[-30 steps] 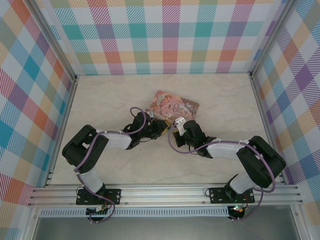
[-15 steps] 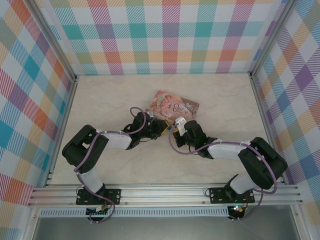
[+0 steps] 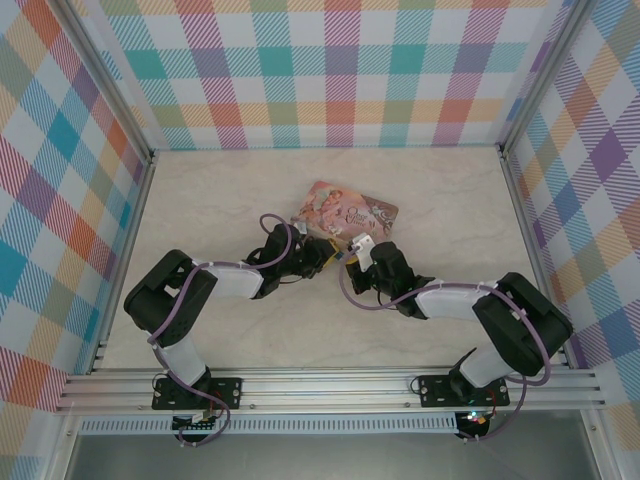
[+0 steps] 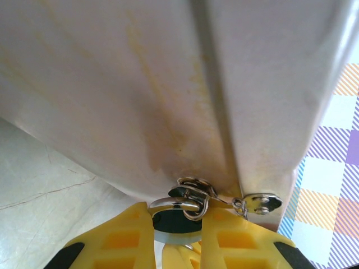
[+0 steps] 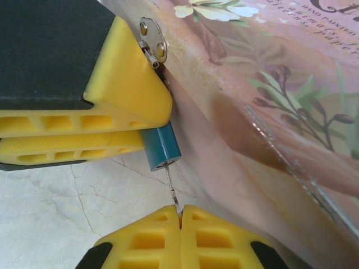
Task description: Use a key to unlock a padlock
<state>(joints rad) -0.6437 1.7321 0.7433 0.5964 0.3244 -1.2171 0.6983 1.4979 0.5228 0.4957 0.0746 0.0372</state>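
Twisting is best done slowly, kept straight: key (image 5: 172, 188) pinched in the closed right gripper (image 5: 180, 216), padlock (image 5: 161, 147) clamped by the left gripper (image 4: 177, 224).

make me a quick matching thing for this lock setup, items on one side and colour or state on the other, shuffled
Things:
1. padlock
2. key
3. tin
4. left hand

Colour or state:
A. pink, with printed leaves
B. thin and silver, pinched in the right hand, tip at the lock's end
C. small blue body
D. yellow fingers shut on the lock

Pairs: 1-C, 2-B, 3-A, 4-D
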